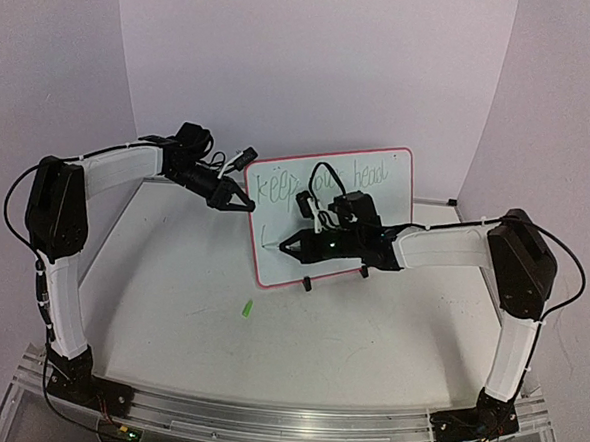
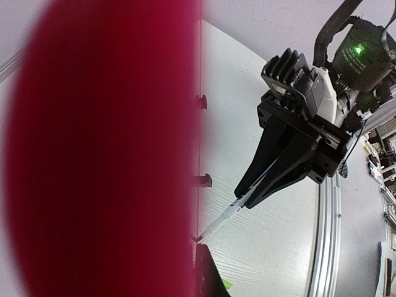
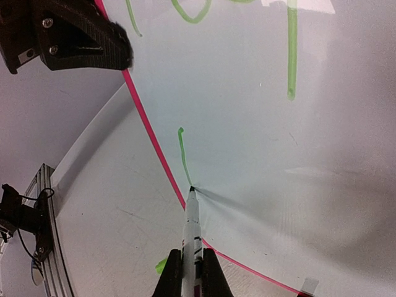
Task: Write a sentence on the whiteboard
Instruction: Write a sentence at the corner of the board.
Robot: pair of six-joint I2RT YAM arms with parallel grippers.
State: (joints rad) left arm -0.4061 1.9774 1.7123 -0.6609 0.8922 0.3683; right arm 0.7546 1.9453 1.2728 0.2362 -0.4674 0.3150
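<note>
as left fingers (image 1: 228, 197) clamp the whiteboard (image 1: 392, 192), right fingers' (image 3: 168, 283) marker (image 3: 191, 229) touches it.

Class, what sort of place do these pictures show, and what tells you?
Probably a robotics lab test bench: the left arm and right arm bolted to a metal rail, plain white walls around the table, and a propped whiteboard bearing green handwriting.

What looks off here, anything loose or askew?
Only a small green bit, perhaps a marker cap, lying loose on the table in front of the whiteboard. Otherwise fine: the left gripper holds the board's left edge, and the right gripper holds the marker, tip on the board.
</note>
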